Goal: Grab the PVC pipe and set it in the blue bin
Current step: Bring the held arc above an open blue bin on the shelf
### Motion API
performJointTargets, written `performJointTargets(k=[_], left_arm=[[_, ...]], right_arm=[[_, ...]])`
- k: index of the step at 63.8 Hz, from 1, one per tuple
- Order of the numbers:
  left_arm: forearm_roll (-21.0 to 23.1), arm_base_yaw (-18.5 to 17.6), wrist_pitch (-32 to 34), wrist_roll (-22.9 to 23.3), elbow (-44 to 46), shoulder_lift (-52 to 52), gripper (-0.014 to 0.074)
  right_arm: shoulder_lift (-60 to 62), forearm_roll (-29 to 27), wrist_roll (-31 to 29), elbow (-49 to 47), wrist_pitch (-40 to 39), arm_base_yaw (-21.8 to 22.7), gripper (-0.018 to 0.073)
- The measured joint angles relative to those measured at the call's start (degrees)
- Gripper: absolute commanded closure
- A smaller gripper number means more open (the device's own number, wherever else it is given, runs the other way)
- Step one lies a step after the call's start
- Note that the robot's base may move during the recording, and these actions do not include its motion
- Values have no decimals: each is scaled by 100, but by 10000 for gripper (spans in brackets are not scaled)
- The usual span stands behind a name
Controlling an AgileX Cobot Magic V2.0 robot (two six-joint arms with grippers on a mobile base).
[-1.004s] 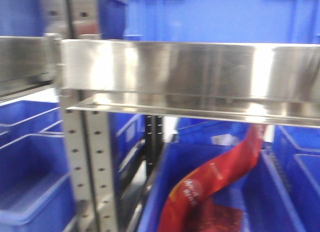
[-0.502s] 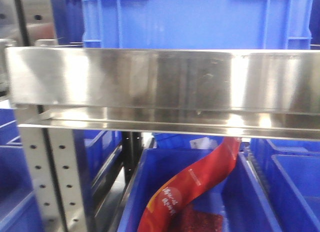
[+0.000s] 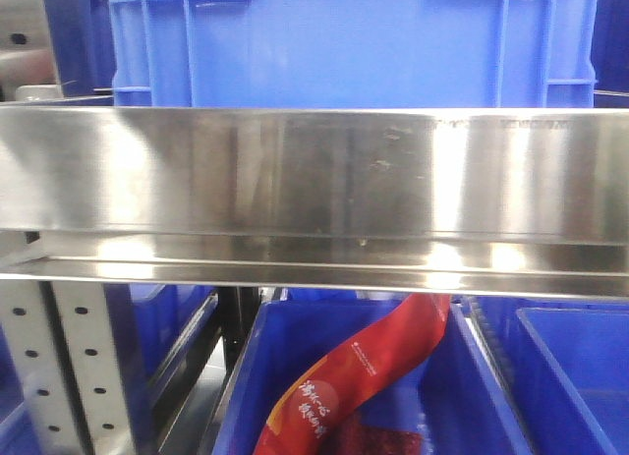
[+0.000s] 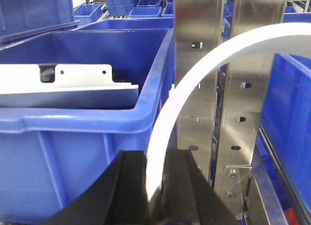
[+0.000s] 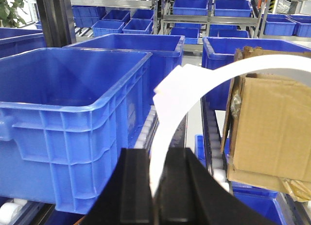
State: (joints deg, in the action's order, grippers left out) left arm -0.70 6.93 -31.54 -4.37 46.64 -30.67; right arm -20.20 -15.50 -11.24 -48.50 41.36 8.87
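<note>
In the left wrist view my left gripper (image 4: 156,159) is shut on a white curved PVC pipe strip (image 4: 194,74) that arcs up and to the right from the jaws. A large blue bin (image 4: 97,119) stands just left of it, at about jaw height. In the right wrist view my right gripper (image 5: 158,157) is shut on a white curved strip (image 5: 194,84) that arcs up to the right, with a squared end showing near its bend. A large blue bin (image 5: 73,108) stands to its left. Neither gripper shows in the front view.
A pale metal bracket (image 4: 73,81) lies in the left bin. Perforated steel posts (image 4: 204,89) stand right behind the left strip. A cardboard box (image 5: 267,123) sits right of the right strip. The front view shows a steel shelf rail (image 3: 314,180), a blue crate (image 3: 354,42) above, and a red packet (image 3: 364,367) in a bin below.
The front view has swung: the perforated shelf post slid left in the frame, the crate above the rail came to centre, and the blur has cleared.
</note>
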Motion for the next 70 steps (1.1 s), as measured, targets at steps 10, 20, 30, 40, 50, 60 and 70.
performJointTargets(k=[10,20,30,40,50,60,70], left_arm=[[0,0,0,0,0,0,707],[0,0,0,0,0,0,707],[0,0,0,0,0,0,707],[0,0,0,0,0,0,707],[0,0,0,0,0,0,707],[0,0,0,0,0,0,707],[0,0,0,0,0,0,707]], right_arm=[[0,0,0,0,0,0,728],[0,0,0,0,0,0,728],[0,0,0,0,0,0,728],[0,0,0,0,0,0,728],[0,0,0,0,0,0,728],[0,0,0,0,0,0,728],[0,0,0,0,0,0,728]])
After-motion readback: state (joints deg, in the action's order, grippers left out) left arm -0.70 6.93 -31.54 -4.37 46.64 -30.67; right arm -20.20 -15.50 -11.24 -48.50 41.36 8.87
